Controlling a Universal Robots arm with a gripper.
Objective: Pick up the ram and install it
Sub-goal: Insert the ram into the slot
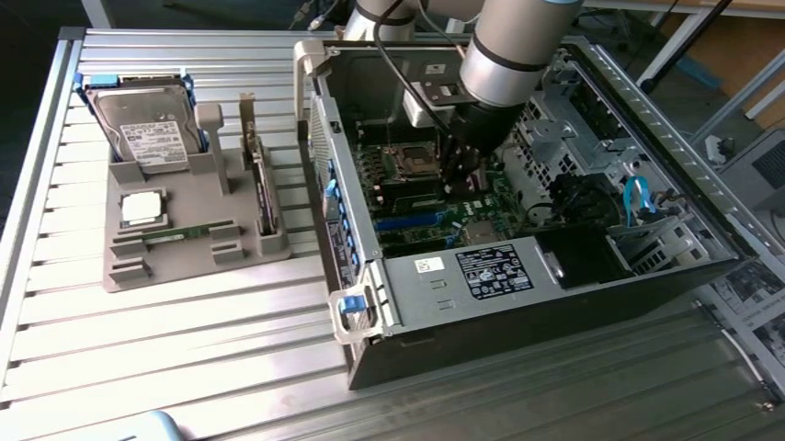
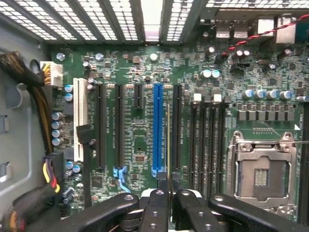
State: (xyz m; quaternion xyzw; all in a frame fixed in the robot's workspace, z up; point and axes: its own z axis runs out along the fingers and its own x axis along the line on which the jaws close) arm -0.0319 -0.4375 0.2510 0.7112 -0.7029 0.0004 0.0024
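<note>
Another ram [image 1: 172,235] lies flat in a groove of a grey holder tray [image 1: 123,276], which sits on the slatted table just beside the open computer case [image 1: 491,303], on the exterior view's left of it. In the same tray, a square silver processor chip [image 1: 142,208] rests close behind that ram, and a hard drive [image 1: 147,133] with a white label stands propped at the tray's end further from the camera. A card [image 1: 257,184] stands on edge along the side of the tray nearest the case.

The gripper [image 1: 460,175] holds the ram to be installed, reaching down inside the case over the motherboard [image 2: 140,145]. In the wrist view the gripper [image 2: 169,181] hangs by the end of the long blue slot [image 2: 158,128], with the open processor socket [image 2: 263,169] off to one side. The fingers are closed on the ram.
</note>
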